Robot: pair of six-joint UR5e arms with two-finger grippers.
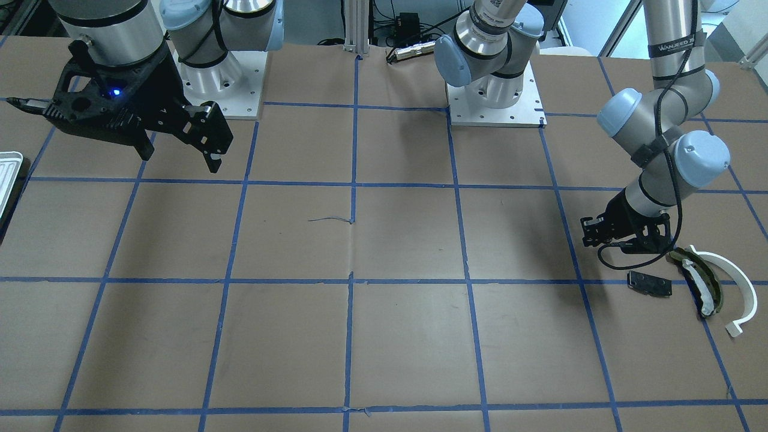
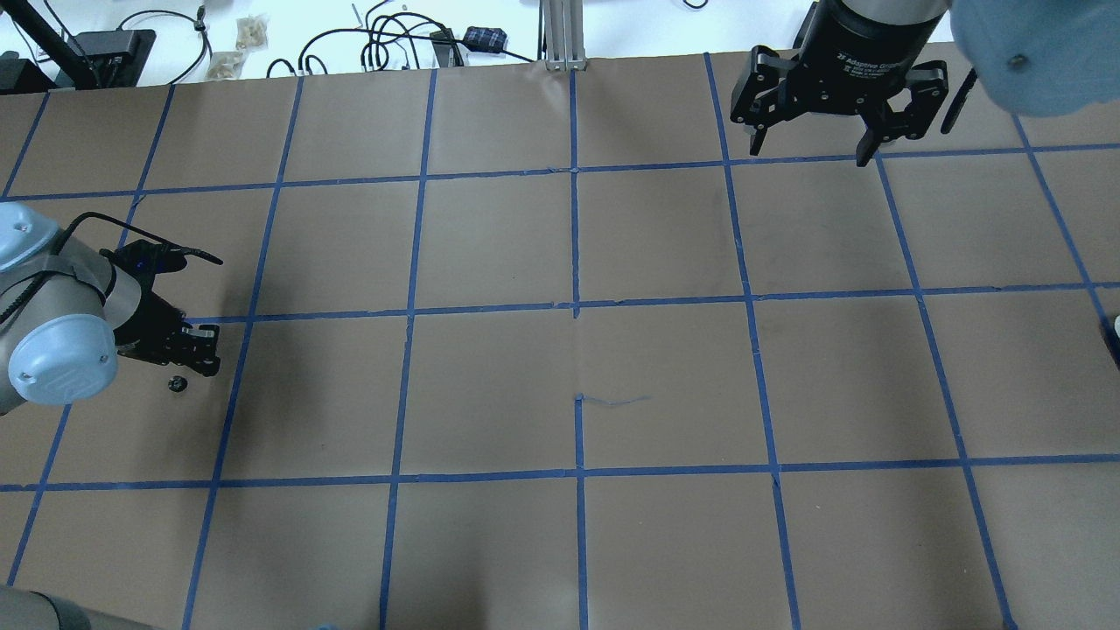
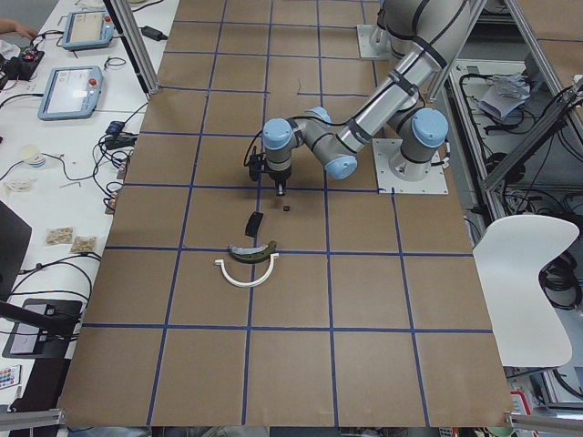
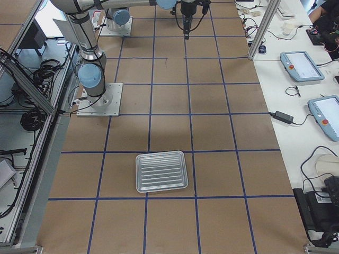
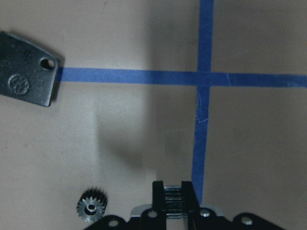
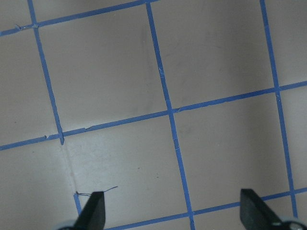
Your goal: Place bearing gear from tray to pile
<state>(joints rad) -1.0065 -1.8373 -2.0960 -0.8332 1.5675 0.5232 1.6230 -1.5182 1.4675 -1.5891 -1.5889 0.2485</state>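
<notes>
Down at the robot's left end of the brown-papered table (image 2: pixel 665 385) with its blue tape grid, the left gripper (image 5: pixel 172 199) hangs low over the surface. In the wrist view its fingers are closed with a small ribbed metal piece pinched between them. And there is the bearing gear (image 5: pixel 91 210), a small dark toothed wheel, lying flat on the paper just beside those fingertips and apart from them. The overhead view has it as a small dark dot (image 2: pixel 178 383) right under the gripper's tip. The pile (image 3: pixel 248 259) sits close by. The flat black plate (image 1: pixel 649 283) is the nearest piece, and the gear lies near it but not touching. Past the plate lies the dark olive curved piece (image 1: pixel 696 276) with its white strip, and the white arc (image 1: pixel 739 273) curls round the olive piece's outer side. Over at the other end, the right gripper (image 2: pixel 812 150) hangs high above the table with its jaws spread wide and nothing between them; its own camera looks down on bare paper and tape lines. The tray (image 4: pixel 161 172), silvery with ribbed grooves inside, rests flat on the table at the robot's right end, well apart from both the gear and the pile.
</notes>
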